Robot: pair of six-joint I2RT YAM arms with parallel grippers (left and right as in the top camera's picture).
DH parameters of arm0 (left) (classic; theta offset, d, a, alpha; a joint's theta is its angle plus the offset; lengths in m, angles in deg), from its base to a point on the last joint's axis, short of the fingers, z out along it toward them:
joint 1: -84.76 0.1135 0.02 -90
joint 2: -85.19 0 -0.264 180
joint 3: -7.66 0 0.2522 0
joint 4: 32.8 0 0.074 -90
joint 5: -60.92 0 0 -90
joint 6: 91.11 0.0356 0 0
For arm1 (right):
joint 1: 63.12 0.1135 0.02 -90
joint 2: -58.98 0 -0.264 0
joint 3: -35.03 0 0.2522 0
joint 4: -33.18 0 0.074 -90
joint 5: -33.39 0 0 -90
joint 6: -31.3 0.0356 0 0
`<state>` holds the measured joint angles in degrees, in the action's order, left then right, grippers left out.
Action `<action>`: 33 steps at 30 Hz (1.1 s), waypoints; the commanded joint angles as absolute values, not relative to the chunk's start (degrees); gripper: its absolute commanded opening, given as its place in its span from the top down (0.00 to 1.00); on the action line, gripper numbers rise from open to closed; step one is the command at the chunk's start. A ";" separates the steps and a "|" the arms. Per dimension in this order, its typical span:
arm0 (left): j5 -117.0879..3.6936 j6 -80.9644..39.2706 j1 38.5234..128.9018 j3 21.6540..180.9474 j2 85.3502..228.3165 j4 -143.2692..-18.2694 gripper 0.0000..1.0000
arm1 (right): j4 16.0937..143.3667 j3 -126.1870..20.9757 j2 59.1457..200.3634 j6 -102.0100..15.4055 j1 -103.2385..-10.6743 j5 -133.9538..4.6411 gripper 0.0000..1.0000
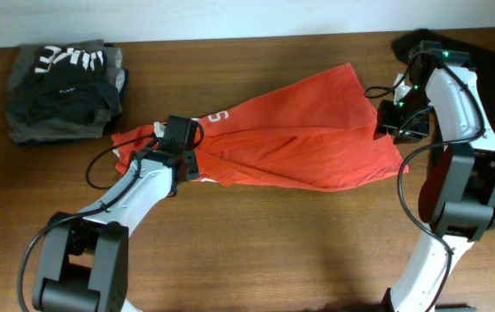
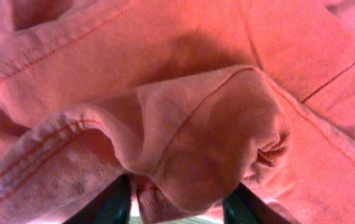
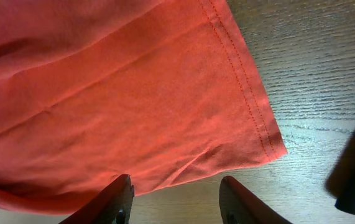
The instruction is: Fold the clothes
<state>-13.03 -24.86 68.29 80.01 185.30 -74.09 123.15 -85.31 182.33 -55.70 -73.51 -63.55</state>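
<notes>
— Where is the orange shirt (image 1: 299, 139)?
— Across the middle of the frame, unfolded and rumpled, with long creases. There is white lettering near its left end, and its stitched hem is at the right.
— And the dark clothes (image 1: 65, 91)?
— Stacked folded at upper left, black over grey, just beside the shirt's left end.

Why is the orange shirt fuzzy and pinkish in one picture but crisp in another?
Left wrist view: the shirt fills the frame, soft and washed-out pink, with a dark shadow in its fold. Right wrist view: crisper, the hem stitches show clearly, and pale glare streaks the table. Overhead view: even light, nothing blurry.
</notes>
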 commanded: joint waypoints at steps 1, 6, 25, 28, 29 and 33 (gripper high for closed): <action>-11.45 -25.27 68.42 79.51 185.89 -73.63 0.62 | 123.11 -84.99 180.54 -55.50 -73.19 -63.84 0.50; -11.50 -25.29 68.42 79.53 186.46 -73.31 0.76 | 123.11 -84.99 180.54 -55.50 -73.19 -63.84 0.50; -11.74 -24.81 68.42 86.48 182.59 -86.07 0.99 | 123.15 -84.99 180.54 -55.48 -73.21 -63.84 0.50; -12.04 -24.84 68.42 88.65 179.44 -91.40 0.99 | 123.19 -84.99 180.54 -55.26 -73.23 -63.86 0.50; -12.57 -24.81 68.42 89.08 178.40 -92.87 0.99 | 123.19 -84.99 180.54 -55.26 -73.25 -63.90 0.50; -15.54 -24.81 68.42 89.37 174.00 -96.43 0.99 | 123.15 -84.99 180.54 -55.26 -73.25 -65.10 0.50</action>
<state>-13.42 -24.88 68.29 88.43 177.35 -95.32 123.15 -85.31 182.33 -55.65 -73.51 -63.75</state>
